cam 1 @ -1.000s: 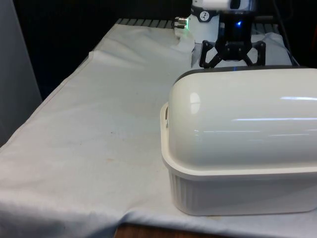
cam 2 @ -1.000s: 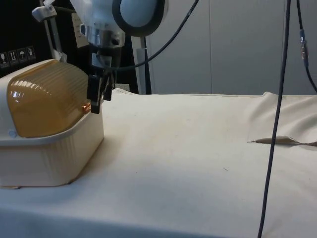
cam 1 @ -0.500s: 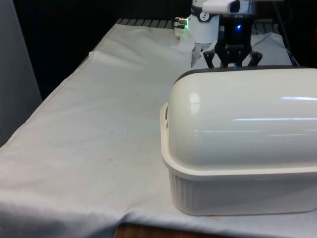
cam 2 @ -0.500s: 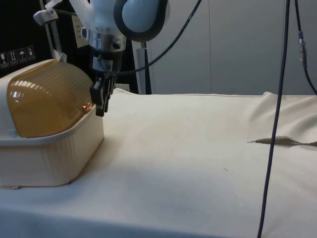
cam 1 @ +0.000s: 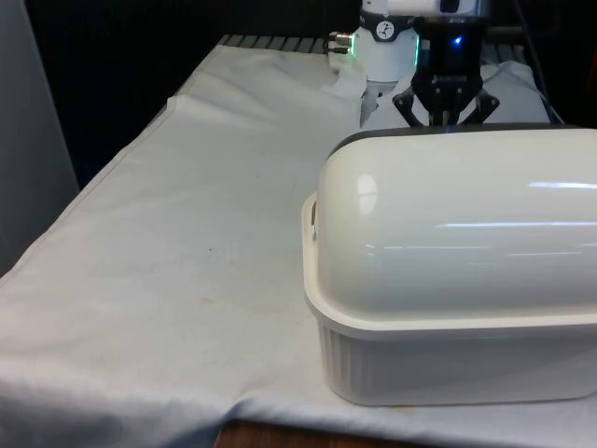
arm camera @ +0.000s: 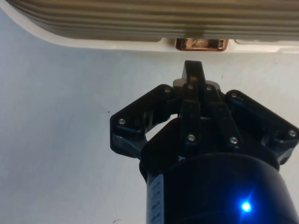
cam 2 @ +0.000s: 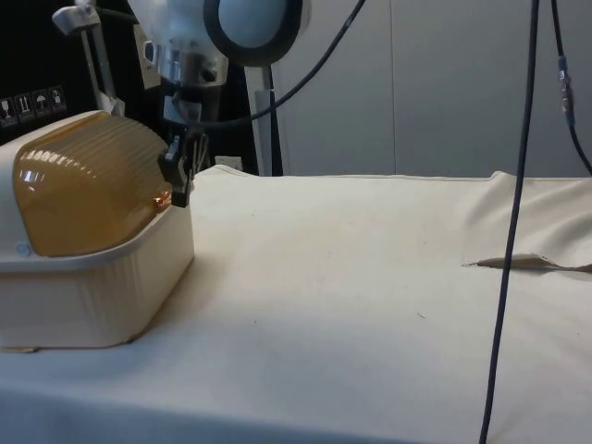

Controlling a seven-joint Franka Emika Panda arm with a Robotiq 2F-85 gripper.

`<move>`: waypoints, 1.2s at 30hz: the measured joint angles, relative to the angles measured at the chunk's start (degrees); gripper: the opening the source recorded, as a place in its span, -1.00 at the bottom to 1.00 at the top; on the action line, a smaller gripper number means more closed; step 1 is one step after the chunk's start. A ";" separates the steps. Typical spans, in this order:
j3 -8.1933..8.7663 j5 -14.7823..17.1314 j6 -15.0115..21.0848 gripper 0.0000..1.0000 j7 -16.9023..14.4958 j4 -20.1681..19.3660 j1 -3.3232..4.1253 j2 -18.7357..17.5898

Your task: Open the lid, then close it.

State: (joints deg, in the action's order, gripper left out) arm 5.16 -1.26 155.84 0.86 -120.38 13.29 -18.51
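1. Counter (cam 1: pixel 187 243), under a white cloth (cam 2: pixel 370 305). The cloth is creased and rucked towards one end in the side view, with a few small dark specks on it.

2. Bread box (cam 1: pixel 448 373): cream, ribbed base, standing on the counter at the front view's right and near its near edge; at the left of the side view. Its back is turned to the front camera.

3. Lid (cam 2: pixel 88 199) of the bread box: a domed roll cover, glossy white from the front view, amber and finely ribbed from the side view. It sits down on the base, closed. A small copper-coloured tab (arm camera: pixel 201 44) sits at the middle of the lid's lower edge, on the side that faces me.

4. Dark cable (cam 2: pixel 513 231), hanging down across the right of the side view, in front of the counter.

5. My pincer (arm camera: pixel 193 70): black, fingers drawn together, gripping nothing. It hangs just in front of the lid's tab, tips close to it but apart from it in the wrist view. In the side view (cam 2: pixel 180 190) it is beside the lid's front slope, above the base's rim.

6. Writing: small white handling symbols on a dark panel (cam 2: pixel 32 102) behind the box in the side view; too small for me to read.
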 measured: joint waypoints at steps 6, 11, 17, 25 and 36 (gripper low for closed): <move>-0.11 0.86 -0.63 -1.00 -0.06 0.34 0.00 0.00; -0.23 1.49 -0.69 -1.00 -0.11 0.40 0.00 -0.11; -0.57 2.18 -0.69 -1.00 -0.34 0.86 0.00 -0.11; -1.15 2.29 -0.57 -1.00 -0.34 1.03 0.00 -0.17; -1.32 2.29 -0.57 -1.00 -0.46 1.89 0.00 -1.26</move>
State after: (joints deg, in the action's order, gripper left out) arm 3.84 1.03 155.27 0.40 -118.49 13.29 -19.77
